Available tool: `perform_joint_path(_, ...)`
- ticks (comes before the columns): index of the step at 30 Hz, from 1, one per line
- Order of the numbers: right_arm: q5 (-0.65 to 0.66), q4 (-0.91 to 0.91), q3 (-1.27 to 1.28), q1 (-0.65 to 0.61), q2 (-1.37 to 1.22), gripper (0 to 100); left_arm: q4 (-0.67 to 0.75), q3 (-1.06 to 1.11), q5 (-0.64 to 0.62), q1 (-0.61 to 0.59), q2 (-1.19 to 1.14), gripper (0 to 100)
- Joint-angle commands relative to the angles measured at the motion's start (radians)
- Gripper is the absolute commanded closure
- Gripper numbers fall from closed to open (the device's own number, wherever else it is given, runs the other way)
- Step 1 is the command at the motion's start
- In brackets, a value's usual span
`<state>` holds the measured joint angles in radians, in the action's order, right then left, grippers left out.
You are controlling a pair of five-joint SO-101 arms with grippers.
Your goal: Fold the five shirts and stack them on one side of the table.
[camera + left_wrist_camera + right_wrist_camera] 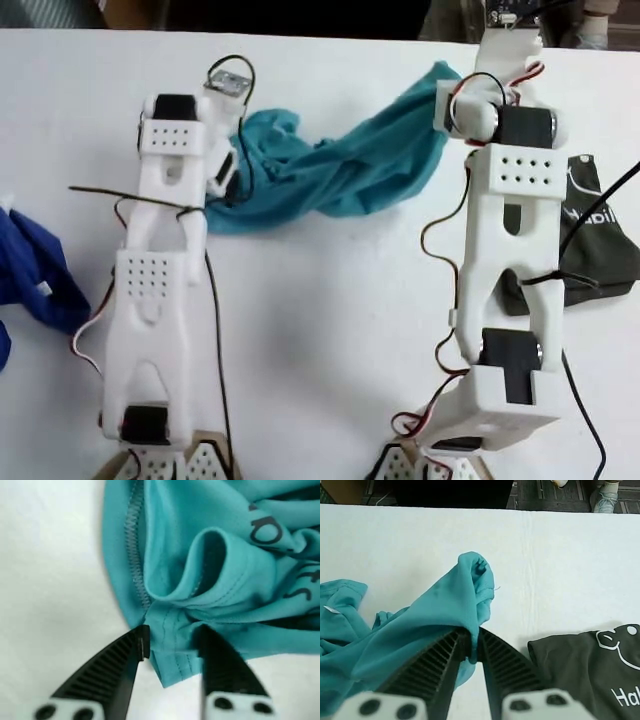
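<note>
We see the teal shirt (340, 165) bunched across the far middle of the white table (320, 320), strung between both arms. The right gripper (472, 641) is clamped tight on one end and holds a peak of cloth off the table. At the other end, the left gripper (172, 641) straddles a stitched hem with its jaws narrowly apart; they seem only to touch the fabric. A dark grey printed shirt (585, 665) lies beside the right arm, and a blue shirt (30, 270) lies at the table's left edge.
</note>
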<state>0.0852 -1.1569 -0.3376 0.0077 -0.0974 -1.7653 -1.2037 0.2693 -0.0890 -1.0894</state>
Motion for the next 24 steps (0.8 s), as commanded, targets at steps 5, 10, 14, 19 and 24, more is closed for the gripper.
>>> perform_joint_path(5,0.008,0.022,-0.008,0.013,0.064,97.8,0.008,-0.045,-0.006,-0.002,0.015,97)
perform_joint_path(10,0.008,0.022,-0.006,0.012,0.062,97.8,0.000,-0.079,-0.008,-0.002,0.021,97)
perform_joint_path(14,0.008,0.022,-0.006,0.008,0.062,97.8,-0.015,-0.186,-0.008,0.000,0.055,97)
perform_joint_path(19,0.075,0.076,-0.028,-0.050,0.084,97.8,-0.020,-0.291,-0.006,0.002,0.184,97)
perform_joint_path(24,0.273,0.077,-0.057,-0.084,0.194,97.8,-0.020,-0.294,-0.008,-0.003,0.391,97)
